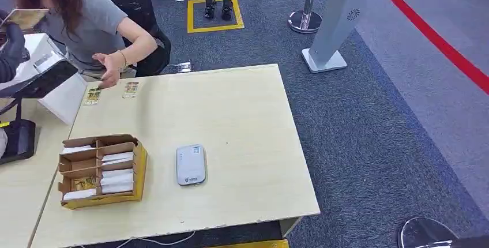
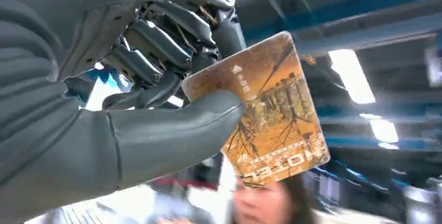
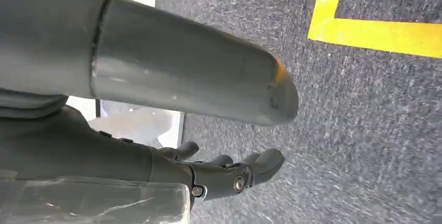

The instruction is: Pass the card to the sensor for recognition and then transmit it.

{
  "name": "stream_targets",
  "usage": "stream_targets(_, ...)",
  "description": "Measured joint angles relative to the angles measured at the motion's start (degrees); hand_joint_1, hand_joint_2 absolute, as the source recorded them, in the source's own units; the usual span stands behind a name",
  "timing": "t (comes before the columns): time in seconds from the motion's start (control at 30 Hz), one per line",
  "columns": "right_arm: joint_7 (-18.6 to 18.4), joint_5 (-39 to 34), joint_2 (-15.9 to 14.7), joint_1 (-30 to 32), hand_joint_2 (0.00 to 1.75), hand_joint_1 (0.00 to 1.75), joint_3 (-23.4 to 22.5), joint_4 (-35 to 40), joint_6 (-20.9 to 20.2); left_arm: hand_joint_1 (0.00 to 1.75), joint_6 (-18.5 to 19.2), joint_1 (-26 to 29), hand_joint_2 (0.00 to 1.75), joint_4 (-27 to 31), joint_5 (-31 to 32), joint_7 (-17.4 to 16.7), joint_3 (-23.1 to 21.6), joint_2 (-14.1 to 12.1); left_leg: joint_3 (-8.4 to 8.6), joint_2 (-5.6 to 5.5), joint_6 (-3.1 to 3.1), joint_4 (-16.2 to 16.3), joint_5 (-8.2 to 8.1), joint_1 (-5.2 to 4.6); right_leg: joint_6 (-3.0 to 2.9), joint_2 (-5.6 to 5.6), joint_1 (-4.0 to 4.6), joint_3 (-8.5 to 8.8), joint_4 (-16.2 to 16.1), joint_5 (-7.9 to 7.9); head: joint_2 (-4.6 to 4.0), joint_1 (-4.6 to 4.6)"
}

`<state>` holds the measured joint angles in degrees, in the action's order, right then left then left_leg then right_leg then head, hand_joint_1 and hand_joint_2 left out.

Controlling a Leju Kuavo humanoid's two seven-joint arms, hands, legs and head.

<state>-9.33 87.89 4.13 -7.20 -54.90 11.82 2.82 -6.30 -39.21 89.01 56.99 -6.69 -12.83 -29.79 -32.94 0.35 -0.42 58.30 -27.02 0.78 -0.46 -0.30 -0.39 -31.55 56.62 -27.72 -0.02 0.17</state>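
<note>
My left hand (image 1: 11, 46) is raised at the far left of the head view and pinches an orange-brown picture card (image 1: 24, 17) between thumb and fingers. The left wrist view shows the same card (image 2: 271, 114) close up, with the thumb (image 2: 177, 130) pressed on its face and the hand (image 2: 156, 67) behind it. A grey-white card sensor (image 1: 191, 164) lies flat on the pale wooden table (image 1: 242, 121), well right of the held card. My right hand (image 3: 229, 174) hangs over grey carpet with its fingers apart and nothing in it.
A person in a grey shirt (image 1: 86, 17) sits behind the table, one hand (image 1: 109, 66) reaching over two cards (image 1: 130, 89) lying near the far edge. A cardboard box (image 1: 101, 170) of cards stands left of the sensor. A tilted terminal (image 1: 40, 78) stands at the left.
</note>
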Motion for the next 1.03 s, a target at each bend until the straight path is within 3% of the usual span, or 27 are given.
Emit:
stream_targets(0.13, -0.7, 0.3, 0.2, -0.6, 0.0, 0.0, 1.1, 0.0, -0.2, 1.75, -5.4, -2.1, 1.75, -12.3, 5.9, 2.5, -0.1, 0.0, 0.0, 0.01, -0.03, 0.0, 0.02, 0.02, -0.01, 0.07, 0.0, -0.04, 0.0, 0.0, 0.0, 0.0)
stream_targets(0.3, -0.8, 0.3, 0.2, -0.7, 0.0, 0.0, 1.6, 0.0, -0.2, 1.75, -6.5, -3.5, 1.75, -21.4, 9.4, 2.6, -0.9, 1.0, -0.03, 0.01, -0.03, 0.0, 0.01, -0.01, 0.0, 0.07, 0.0, -0.06, 0.0, 0.0, -0.02, 0.0)
stream_targets(0.5, -0.8, 0.3, 0.5, -0.6, 0.0, 0.0, 1.6, -0.1, -0.2, 1.75, -6.5, -4.8, 1.75, -26.8, 10.9, 2.6, -2.1, 2.5, -0.04, 0.02, -0.02, 0.0, 0.01, -0.04, 0.0, 0.09, 0.0, -0.06, 0.0, 0.0, -0.02, 0.02)
stream_targets(0.8, -0.8, 0.3, 0.7, -0.4, 0.0, 0.0, 1.8, -0.1, -0.2, 1.75, -7.0, -6.0, 1.75, -30.4, 11.6, 2.7, -3.8, 4.1, -0.03, 0.05, -0.02, 0.0, 0.01, -0.01, 0.0, 0.09, 0.0, -0.06, 0.0, 0.0, 0.0, 0.02)
stream_targets(0.83, -0.8, 0.3, 0.7, -0.4, 0.0, 0.0, 1.8, -0.1, -0.2, 1.41, -7.0, -6.0, 1.75, -30.6, 11.6, 2.7, -3.9, 4.3, -0.04, 0.06, -0.02, 0.0, 0.01, -0.01, 0.0, 0.11, 0.0, -0.06, 0.0, 0.0, -0.02, 0.0)
stream_targets(0.87, -0.8, 0.2, 0.7, -0.4, 0.0, 0.0, 1.9, -0.1, -0.2, 0.02, -7.0, -6.0, 1.75, -30.8, 11.6, 2.7, -3.9, 4.4, -0.03, 0.07, -0.02, 0.0, 0.0, -0.01, 0.0, 0.12, 0.0, -0.07, 0.0, 0.0, 0.0, 0.02)
stream_targets(1.03, -0.8, 0.2, 0.7, -0.3, 0.0, 0.0, 2.3, -0.1, -0.2, 0.0, -8.3, -6.0, 1.75, -31.5, 12.0, 2.7, -4.4, 4.5, -0.06, 0.07, -0.02, 0.0, 0.0, -0.01, 0.0, 0.13, 0.0, -0.08, 0.0, 0.0, 0.0, 0.02)
